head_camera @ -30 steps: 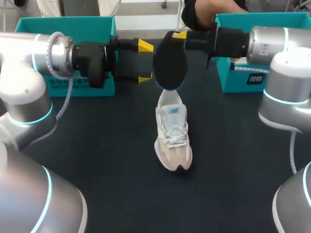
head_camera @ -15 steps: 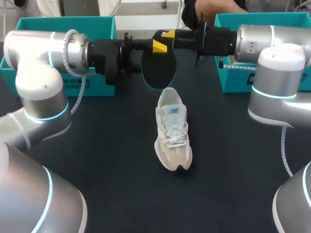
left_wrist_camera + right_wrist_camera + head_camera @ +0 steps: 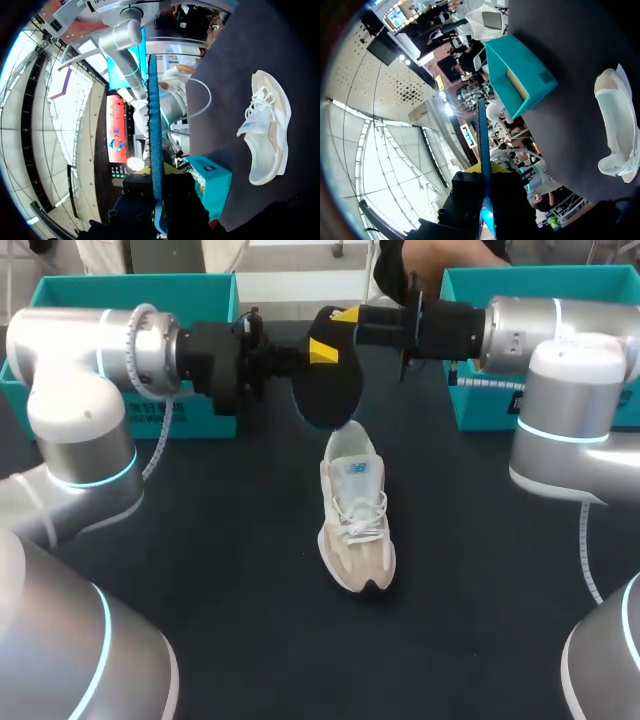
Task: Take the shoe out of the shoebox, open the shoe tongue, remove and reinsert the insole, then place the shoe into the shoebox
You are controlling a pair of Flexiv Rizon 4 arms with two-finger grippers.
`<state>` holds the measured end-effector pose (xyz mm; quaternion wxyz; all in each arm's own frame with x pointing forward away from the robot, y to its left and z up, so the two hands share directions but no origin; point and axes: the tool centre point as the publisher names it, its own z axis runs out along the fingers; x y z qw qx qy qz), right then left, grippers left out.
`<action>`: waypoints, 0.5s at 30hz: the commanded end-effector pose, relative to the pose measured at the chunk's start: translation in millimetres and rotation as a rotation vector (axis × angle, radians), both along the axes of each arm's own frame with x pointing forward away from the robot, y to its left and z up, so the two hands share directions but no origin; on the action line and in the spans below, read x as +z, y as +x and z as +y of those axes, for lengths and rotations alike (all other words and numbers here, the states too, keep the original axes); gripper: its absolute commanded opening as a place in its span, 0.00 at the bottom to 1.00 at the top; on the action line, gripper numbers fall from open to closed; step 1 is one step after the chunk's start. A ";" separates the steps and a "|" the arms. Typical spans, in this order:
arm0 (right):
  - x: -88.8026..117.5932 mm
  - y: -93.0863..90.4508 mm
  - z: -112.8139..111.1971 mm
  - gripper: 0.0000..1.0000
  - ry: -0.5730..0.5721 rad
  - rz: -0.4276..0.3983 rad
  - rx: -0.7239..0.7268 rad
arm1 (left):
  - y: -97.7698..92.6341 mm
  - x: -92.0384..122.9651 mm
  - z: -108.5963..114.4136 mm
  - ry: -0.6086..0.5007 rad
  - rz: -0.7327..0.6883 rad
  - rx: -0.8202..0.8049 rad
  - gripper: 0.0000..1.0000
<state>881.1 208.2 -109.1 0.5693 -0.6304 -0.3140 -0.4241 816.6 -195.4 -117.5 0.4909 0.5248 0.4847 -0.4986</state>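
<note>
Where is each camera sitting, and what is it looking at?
Head view: above and behind the robot, looking down on the table; both arms show.
Left wrist view: on the left wrist, looking along the left gripper, which pinches the insole edge-on.
Right wrist view: on the right wrist, looking along the right gripper, pinching that insole too.
Shared: all three show the shoe lying on the table.

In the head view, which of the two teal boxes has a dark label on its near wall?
The right teal box: a dark label sits on its near wall. The left teal box shows only pale print there.
</note>
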 end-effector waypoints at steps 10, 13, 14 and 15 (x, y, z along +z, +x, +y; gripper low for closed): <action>5.7 -41.4 -30.5 1.00 -0.101 -0.139 0.138 | -11.5 6.4 40.4 -0.005 0.051 0.014 0.00; 8.7 -55.1 -44.4 1.00 -0.111 -0.205 0.139 | -12.3 7.8 46.9 -0.008 0.062 0.022 0.00; 8.9 -60.3 -50.3 1.00 -0.113 -0.223 0.119 | -12.9 8.7 49.2 -0.008 0.062 0.026 0.00; 9.0 -64.8 -55.4 1.00 -0.117 -0.227 0.112 | -13.1 9.6 51.0 -0.010 0.063 0.030 0.00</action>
